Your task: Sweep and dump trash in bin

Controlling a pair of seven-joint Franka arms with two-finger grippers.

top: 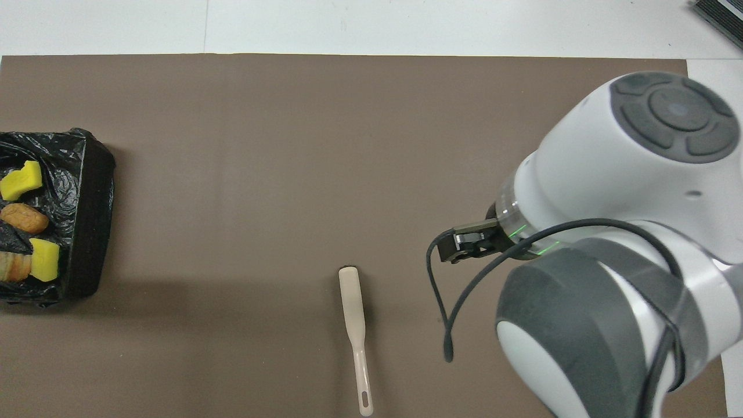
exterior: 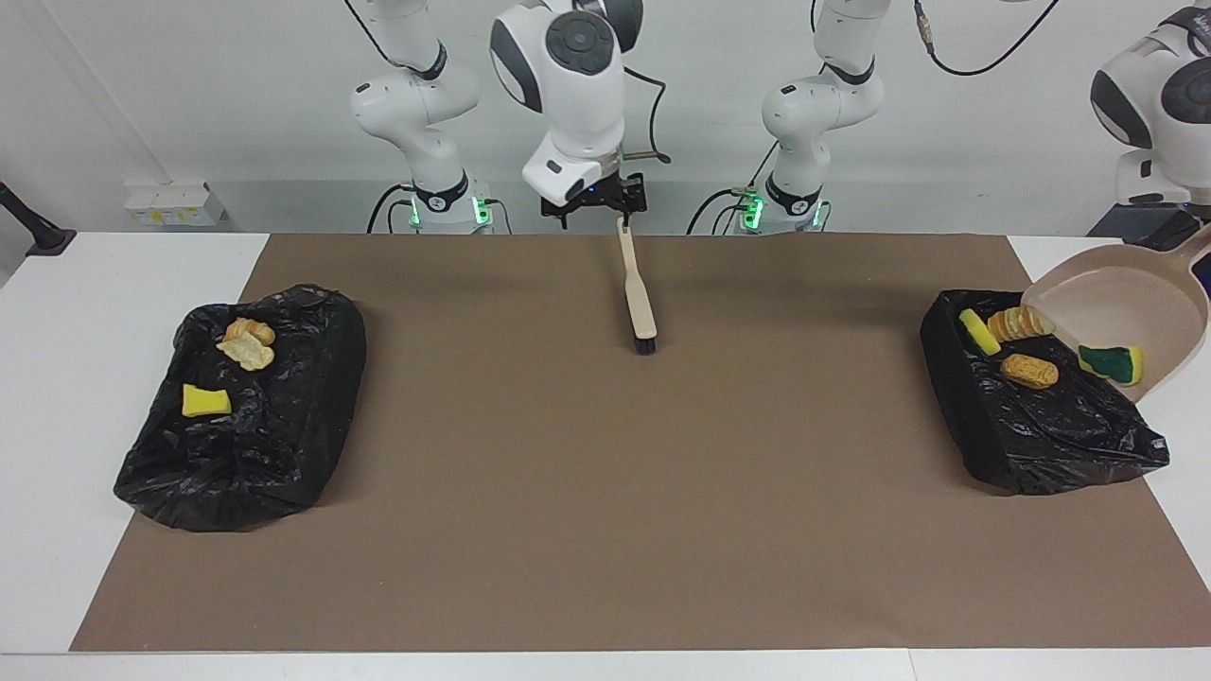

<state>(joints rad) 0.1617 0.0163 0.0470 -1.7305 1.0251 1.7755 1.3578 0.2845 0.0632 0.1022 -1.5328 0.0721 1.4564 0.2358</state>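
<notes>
A beige dustpan (exterior: pixel 1126 303) hangs tilted, lip down, over the black-bagged bin (exterior: pixel 1041 426) at the left arm's end. Its handle runs up to the left arm (exterior: pixel 1149 104), whose gripper lies past the view's edge. A green-and-yellow sponge scrap (exterior: pixel 1112 361) sits at the pan's lip. In that bin lie a yellow sponge (exterior: pixel 979 331), a striped bread piece (exterior: pixel 1020 323) and a brown bun (exterior: pixel 1029 370). The beige brush (exterior: pixel 639 293) lies flat on the mat. My right gripper (exterior: pixel 598 213) hovers open high up and off to the side of the brush, holding nothing.
A second black-bagged bin (exterior: pixel 236 416) at the right arm's end holds two bread pieces (exterior: pixel 248 342) and a yellow sponge (exterior: pixel 205 401). The brown mat (exterior: pixel 605 492) covers the table's middle. From overhead, the right arm (top: pixel 615 232) hides that bin; the brush (top: pixel 354 313) shows whole.
</notes>
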